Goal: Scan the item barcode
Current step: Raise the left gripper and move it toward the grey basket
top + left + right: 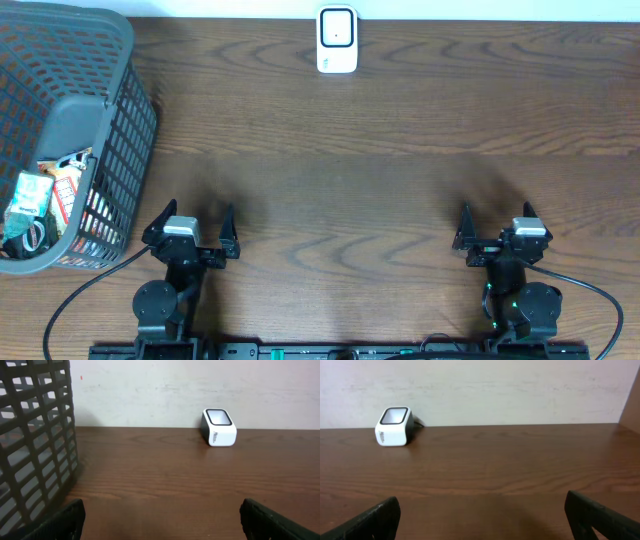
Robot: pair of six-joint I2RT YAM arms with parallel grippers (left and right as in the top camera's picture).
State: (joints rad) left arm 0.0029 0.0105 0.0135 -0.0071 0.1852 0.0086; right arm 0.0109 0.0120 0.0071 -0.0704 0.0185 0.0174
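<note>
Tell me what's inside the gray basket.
Inside the basket, a green-and-white packet and an orange-brown packet show, with something dark beside them. The basket's wide gray floor is otherwise bare, and no barcode can be made out.

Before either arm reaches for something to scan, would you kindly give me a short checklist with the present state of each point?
1. Left gripper open and holding nothing: ok.
2. Right gripper open and holding nothing: ok.
3. Scanner standing at the far edge of the table, its window uncovered: ok.
4. Packets lying in the basket, on the left gripper's side: ok.
5. Barcode showing on one of the packets: cannot tell, too small and partly hidden.
6. Nothing on the table between the grippers and the scanner: ok.
</note>
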